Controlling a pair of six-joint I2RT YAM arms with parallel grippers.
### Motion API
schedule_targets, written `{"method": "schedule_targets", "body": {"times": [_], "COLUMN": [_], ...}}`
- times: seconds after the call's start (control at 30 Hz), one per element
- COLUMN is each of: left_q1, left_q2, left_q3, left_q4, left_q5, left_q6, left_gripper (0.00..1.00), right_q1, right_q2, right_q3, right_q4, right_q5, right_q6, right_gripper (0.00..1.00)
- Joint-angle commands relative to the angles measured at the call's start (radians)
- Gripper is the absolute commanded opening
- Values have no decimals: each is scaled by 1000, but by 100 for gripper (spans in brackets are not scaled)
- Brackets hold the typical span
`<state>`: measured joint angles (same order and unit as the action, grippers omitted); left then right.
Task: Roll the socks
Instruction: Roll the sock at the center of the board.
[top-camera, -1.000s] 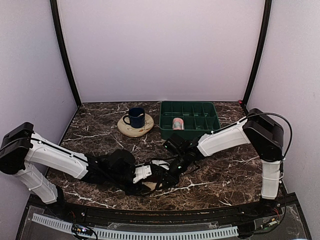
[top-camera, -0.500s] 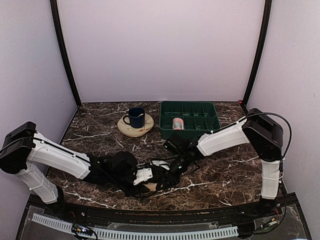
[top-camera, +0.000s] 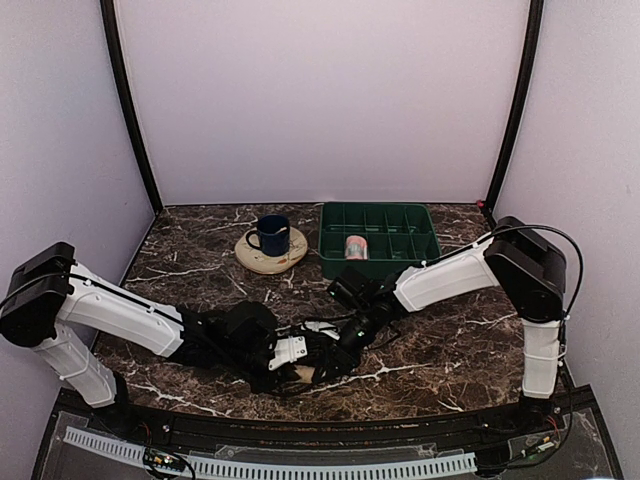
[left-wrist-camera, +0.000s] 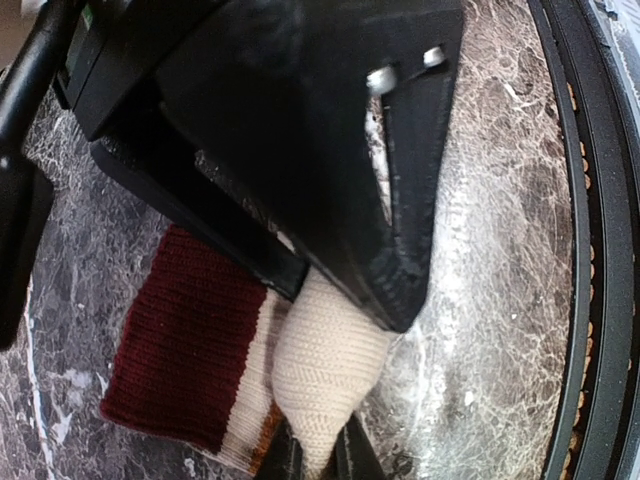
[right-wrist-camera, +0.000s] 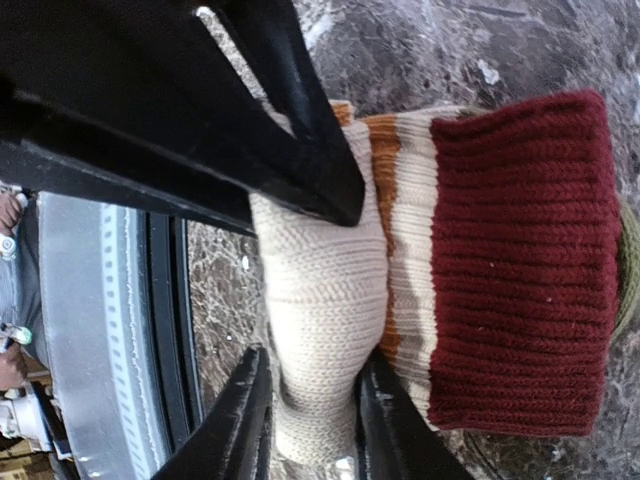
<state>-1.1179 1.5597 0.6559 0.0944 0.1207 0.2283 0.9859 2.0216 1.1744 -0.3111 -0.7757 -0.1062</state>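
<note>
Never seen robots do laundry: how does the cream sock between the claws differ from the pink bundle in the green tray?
The cream sock has a maroon end and orange stripes; the pink bundle looks pinkish from here. The cream sock lies on the table at the front; the pink bundle sits in the green tray at the back. The left gripper pinches the cream sock; nothing touches the pink bundle.

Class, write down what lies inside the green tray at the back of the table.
One small pinkish roll, likely a rolled sock, stands in a near-row compartment of the green tray. The near wall hides its base and those compartment floors.
</note>
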Motion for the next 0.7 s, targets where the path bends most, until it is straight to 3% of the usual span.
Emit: {"method": "schedule_targets", "body": {"times": [0.0,0.67], "left_q1": [-5,18], "left_q2": [17,58], "left_q3": [8,46], "left_q4": [-37,-115], "left_q5": [23,100], "left_q6": [-9,-43], "left_gripper": [0,0], "right_q1": [-13,-108], "right_q2": [34,-109], "right_q3": [-49,-215], "right_q4": [-92,160], "right_q5": [52,23], "right_q6": [24,198], "right_gripper": [30,35]}}
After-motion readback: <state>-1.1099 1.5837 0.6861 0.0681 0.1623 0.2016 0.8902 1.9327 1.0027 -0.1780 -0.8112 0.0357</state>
